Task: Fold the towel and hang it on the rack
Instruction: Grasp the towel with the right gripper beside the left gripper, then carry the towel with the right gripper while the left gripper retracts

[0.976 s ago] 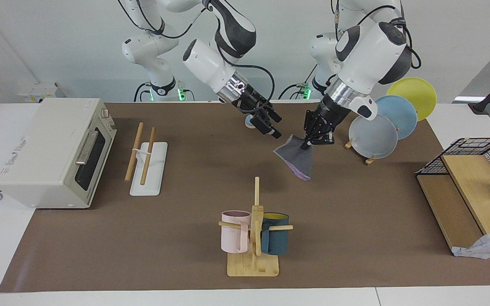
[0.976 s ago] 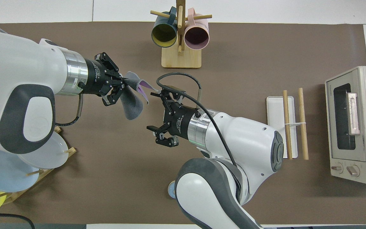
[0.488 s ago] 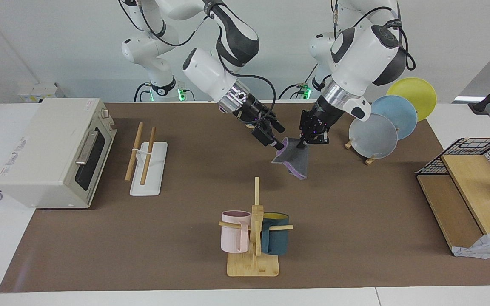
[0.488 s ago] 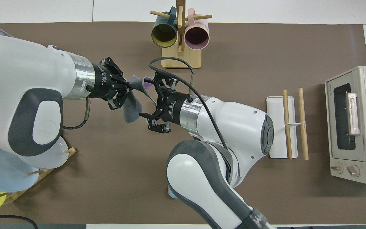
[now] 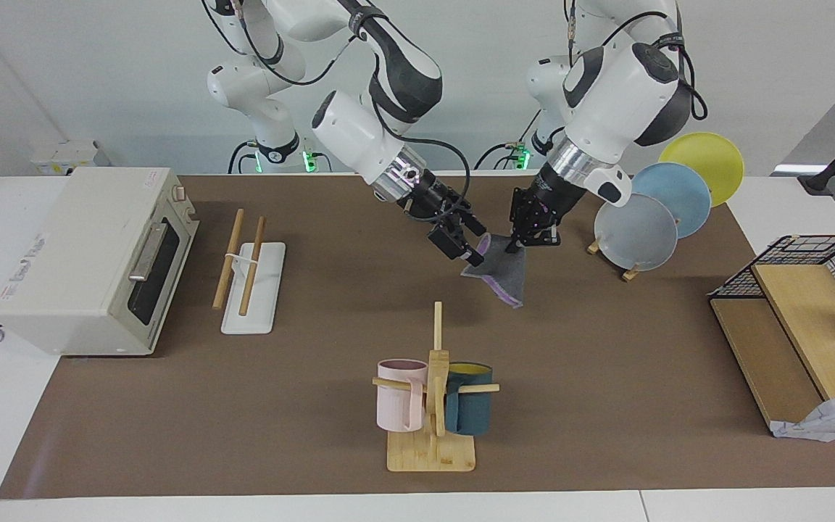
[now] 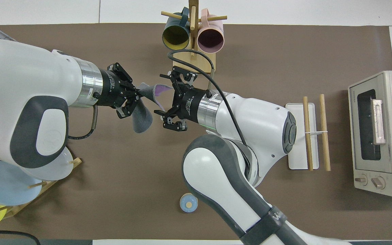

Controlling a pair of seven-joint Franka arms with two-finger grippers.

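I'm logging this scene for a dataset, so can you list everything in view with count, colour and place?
towel: one, grey with purple edge, hanging over mid-table.
rack: one, white base, two wooden dowels, beside the oven.
oven: one, cream, right arm's end.
mug tree: one, wooden, pink and teal mugs, farthest from robots.
plate stand: grey, blue, yellow plates, left arm's end.
wire basket: one, black, on a wooden shelf.
left gripper: shut on towel.
right gripper: open at the towel's edge.
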